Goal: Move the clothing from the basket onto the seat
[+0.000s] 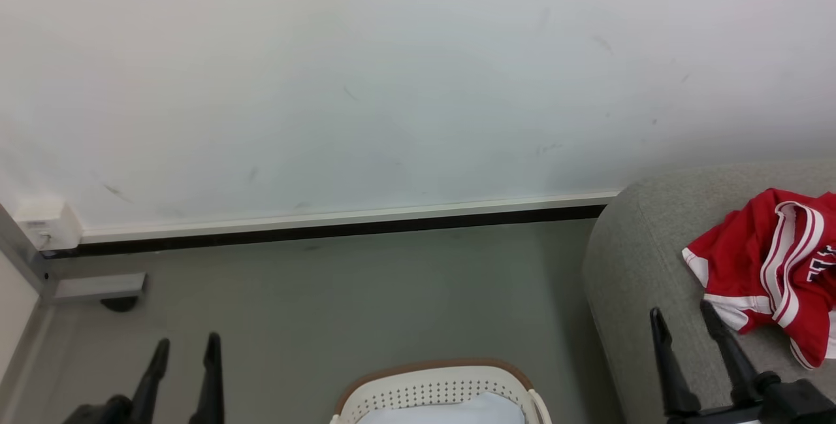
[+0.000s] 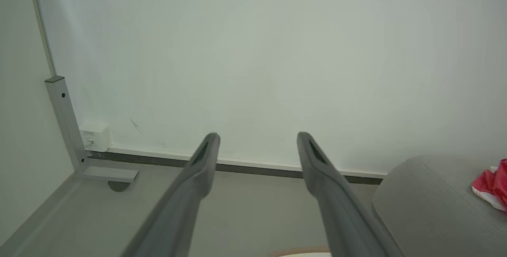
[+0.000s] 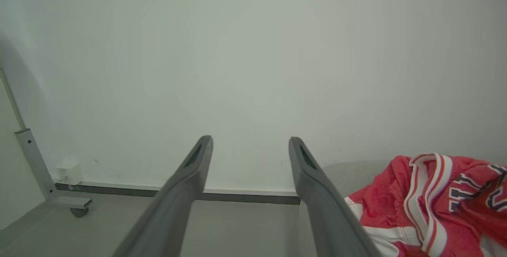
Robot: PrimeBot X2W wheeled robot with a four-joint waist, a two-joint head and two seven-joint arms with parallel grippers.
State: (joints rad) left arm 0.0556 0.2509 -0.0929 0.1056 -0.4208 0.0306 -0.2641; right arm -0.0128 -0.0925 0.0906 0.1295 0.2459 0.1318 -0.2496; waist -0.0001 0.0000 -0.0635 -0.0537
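Red clothing (image 1: 771, 267) with white stripes lies crumpled on the light-grey seat (image 1: 640, 254) at the right; it also shows as clothing (image 3: 431, 205) and clothing (image 2: 493, 185) in the wrist views. The cream basket (image 1: 437, 388) with a brown rim peeks in at the bottom centre, holding a pale white cloth (image 1: 450, 411). My right gripper (image 1: 682, 316) is open over the seat, just left of the garment, with nothing between its fingers. At the lower left my left gripper (image 1: 186, 344) hangs open over the floor.
A white wall with a dark skirting strip (image 1: 326, 231) runs behind. A grey metal frame leg (image 2: 65, 126) on a caster and a small white socket box (image 1: 42, 225) stand in the left corner. Grey floor (image 1: 339, 300) lies between basket and wall.
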